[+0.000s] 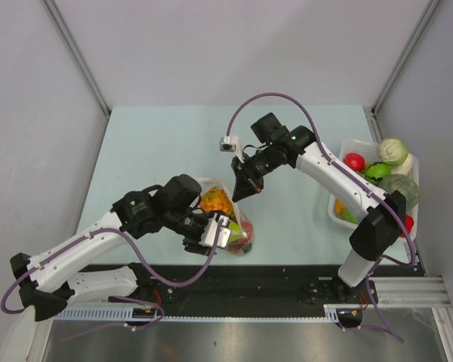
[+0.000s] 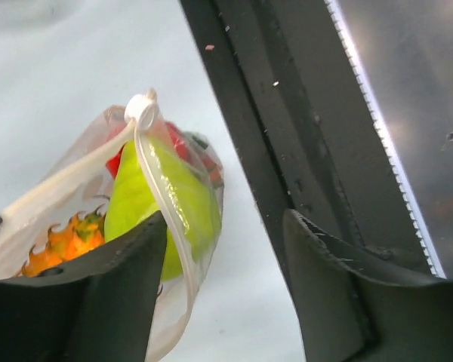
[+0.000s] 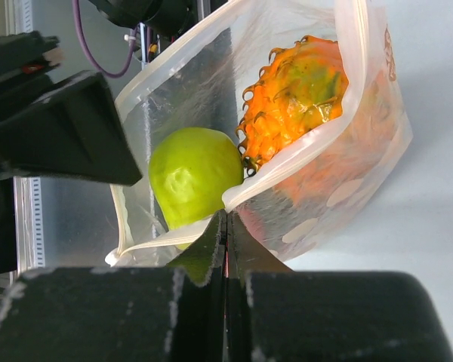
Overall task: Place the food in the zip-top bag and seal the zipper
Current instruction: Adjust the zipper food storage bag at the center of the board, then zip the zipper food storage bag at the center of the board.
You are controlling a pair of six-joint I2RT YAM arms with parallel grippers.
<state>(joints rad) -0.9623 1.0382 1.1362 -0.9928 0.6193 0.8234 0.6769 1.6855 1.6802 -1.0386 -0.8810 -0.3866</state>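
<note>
The zip-top bag lies at the near middle of the table and holds an orange ruffled piece, a green fruit and red pieces. My right gripper is shut on the bag's mouth edge; in the right wrist view the jaws pinch the zipper strip below the green fruit and the orange piece. My left gripper is open at the bag's near end. In the left wrist view the zipper strip hangs between the jaws, close to the left finger.
A white tray at the right edge holds more toy food: a red piece, a green piece and a pale cabbage. The black rail runs along the table's near edge, on the near side of my left gripper.
</note>
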